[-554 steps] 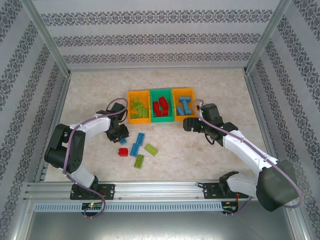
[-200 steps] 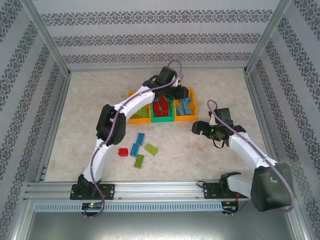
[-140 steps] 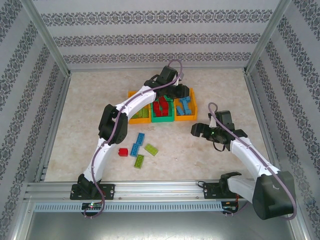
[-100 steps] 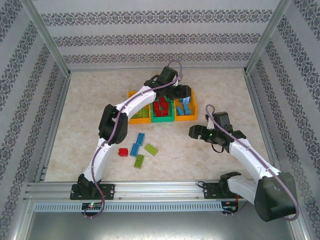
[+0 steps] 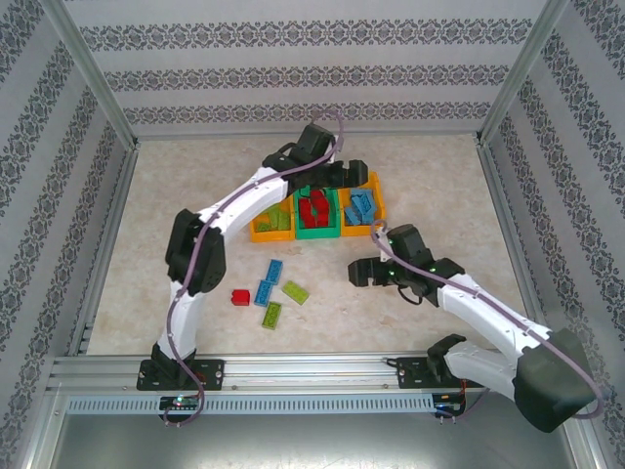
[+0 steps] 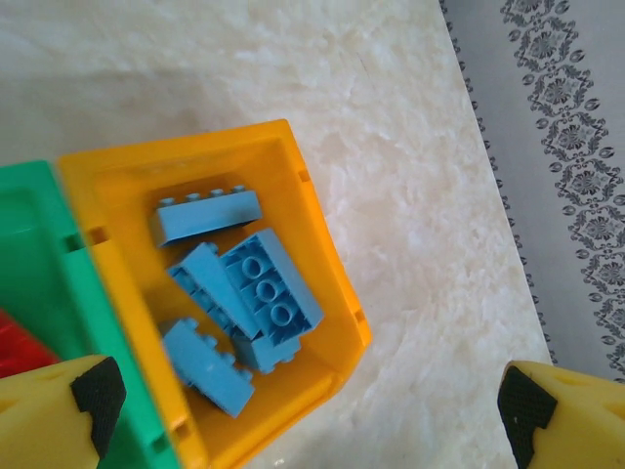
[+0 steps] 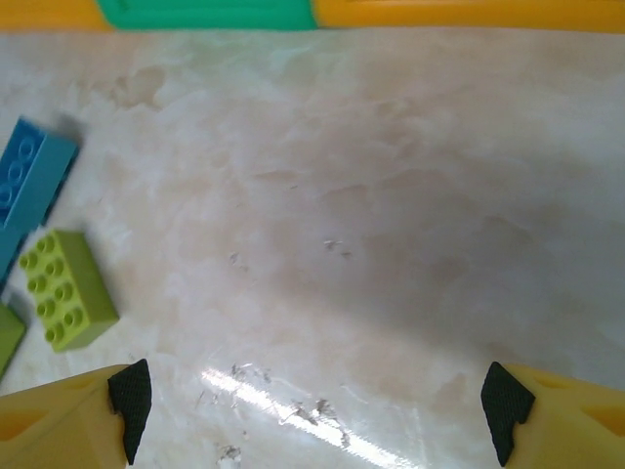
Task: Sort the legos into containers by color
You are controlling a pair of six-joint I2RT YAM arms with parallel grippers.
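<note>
The left gripper (image 6: 312, 405) is seen spread wide, with nothing between its fingertips (image 6: 93, 391). Its arm is reached far across the table (image 5: 176, 195) and poised above the right orange bin (image 6: 322, 283). Several blue bricks (image 6: 269, 298) are heaped in that bin, directly below the open jaws. Red pieces (image 5: 312, 207) are lodged in the green bin (image 5: 314, 234) beside it. The right gripper (image 7: 317, 410) is likewise held wide and empty, its arm bent low over bare table in front of the bins. A lime brick (image 7: 66, 288) and a blue brick (image 7: 29, 181) are left loose to its left, apart from it.
</note>
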